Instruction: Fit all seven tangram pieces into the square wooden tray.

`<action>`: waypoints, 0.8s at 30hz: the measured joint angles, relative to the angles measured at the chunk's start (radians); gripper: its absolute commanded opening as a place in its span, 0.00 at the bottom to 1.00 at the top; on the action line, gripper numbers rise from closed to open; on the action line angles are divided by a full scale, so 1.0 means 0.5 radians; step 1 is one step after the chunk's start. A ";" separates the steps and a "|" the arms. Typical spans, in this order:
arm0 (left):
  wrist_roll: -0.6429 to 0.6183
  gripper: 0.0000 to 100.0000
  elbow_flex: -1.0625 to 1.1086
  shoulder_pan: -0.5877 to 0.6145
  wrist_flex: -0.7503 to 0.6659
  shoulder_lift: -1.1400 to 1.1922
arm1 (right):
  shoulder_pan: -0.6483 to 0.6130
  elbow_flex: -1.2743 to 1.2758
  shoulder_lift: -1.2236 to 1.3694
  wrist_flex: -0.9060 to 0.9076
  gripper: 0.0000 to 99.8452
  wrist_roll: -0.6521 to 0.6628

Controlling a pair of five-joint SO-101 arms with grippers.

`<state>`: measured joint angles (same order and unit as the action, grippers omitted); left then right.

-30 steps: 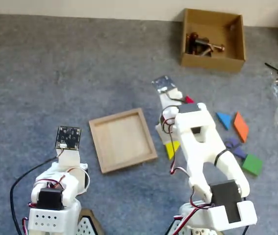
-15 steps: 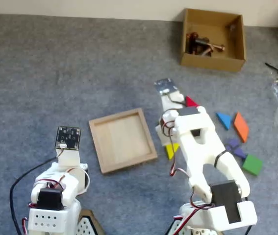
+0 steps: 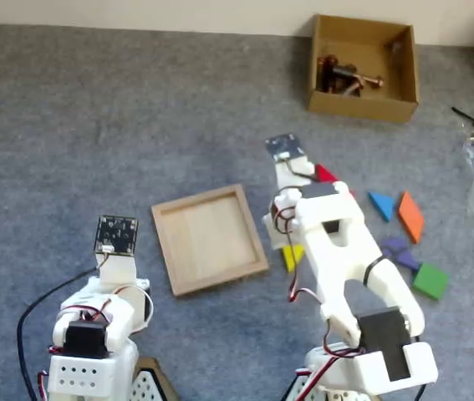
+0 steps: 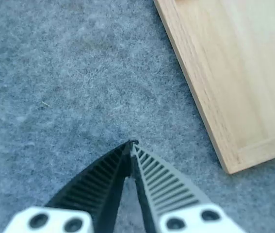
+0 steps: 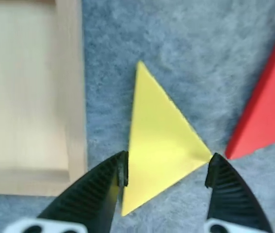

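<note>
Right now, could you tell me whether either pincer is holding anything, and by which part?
Nothing looks held: the right pincer stands open astride the flat yellow triangle piece, and the left pincer is shut on nothing.

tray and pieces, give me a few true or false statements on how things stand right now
1. The wooden tray holds no pieces. True.
2. The left gripper is open wide over the tray. False: it is shut, above the carpet beside the tray.
3. The right gripper is open, its fingers on either side of the yellow triangle. True.
4. The yellow triangle lies inside the tray. False: it lies on the carpet beside the tray.
</note>
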<state>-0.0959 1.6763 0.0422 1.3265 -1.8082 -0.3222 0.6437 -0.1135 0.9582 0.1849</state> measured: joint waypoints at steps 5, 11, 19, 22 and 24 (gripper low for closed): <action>0.000 0.01 0.000 0.000 0.000 0.000 | -0.021 0.000 0.000 0.009 0.26 -0.077; 0.000 0.01 0.000 0.000 0.000 0.000 | -0.021 0.000 0.000 0.009 0.26 -0.129; 0.000 0.01 0.000 0.000 0.000 0.000 | -0.021 0.000 0.000 0.009 0.26 -0.273; 0.000 0.01 0.000 0.000 0.000 0.000 | -0.018 0.000 0.000 0.009 0.26 -0.292; 0.000 0.01 0.000 0.000 0.000 0.000 | -0.021 0.000 0.000 0.009 0.26 -0.298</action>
<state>-0.0959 1.6763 0.0422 1.3265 -1.8082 -0.3330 0.6437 -0.1135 0.9628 0.0361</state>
